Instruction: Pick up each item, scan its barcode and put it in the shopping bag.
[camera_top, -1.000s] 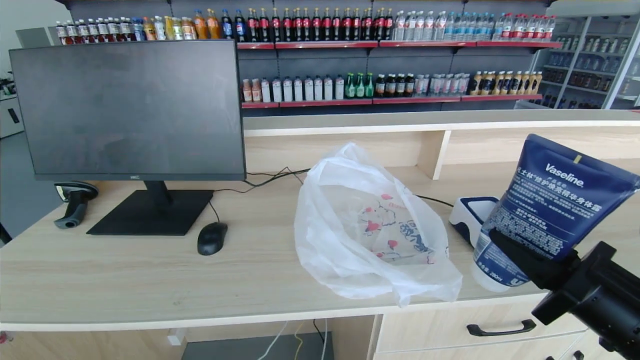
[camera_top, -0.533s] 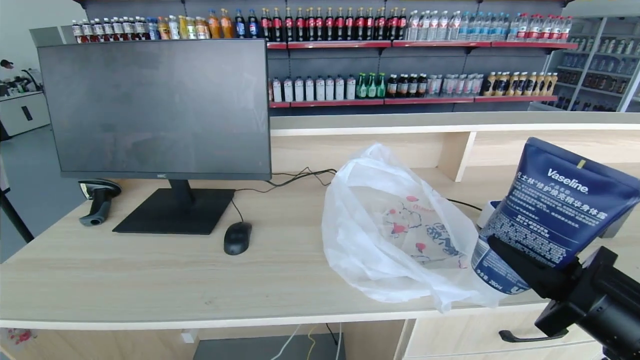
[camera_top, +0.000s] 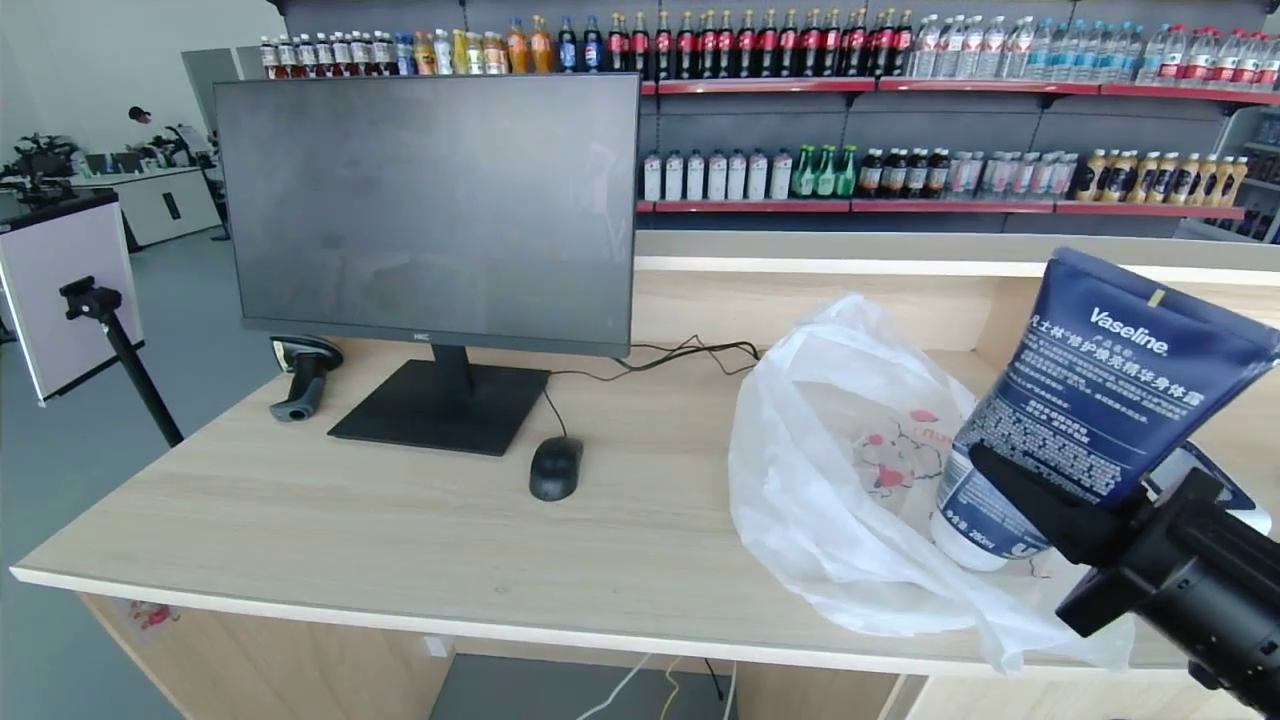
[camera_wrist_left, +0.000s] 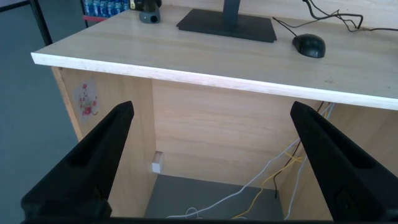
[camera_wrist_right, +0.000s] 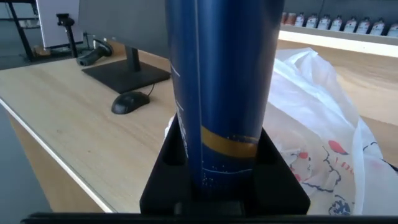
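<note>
While the wooden counter (camera_top: 300, 520) carries a dark monitor (camera_top: 430, 205) on its left, a crumpled white shopping bag (camera_top: 830, 500) lies to the right. The blue lotion tube (camera_top: 1090, 400) hangs tilted, cap end down, close by the bag's right side, pinched between the right gripper (camera_wrist_right: 224, 149) fingers. The left gripper (camera_wrist_left: 211, 109) is spread wide in front of the counter's front edge, holding nothing. A mouse (camera_top: 556, 468) lies before the monitor.
</note>
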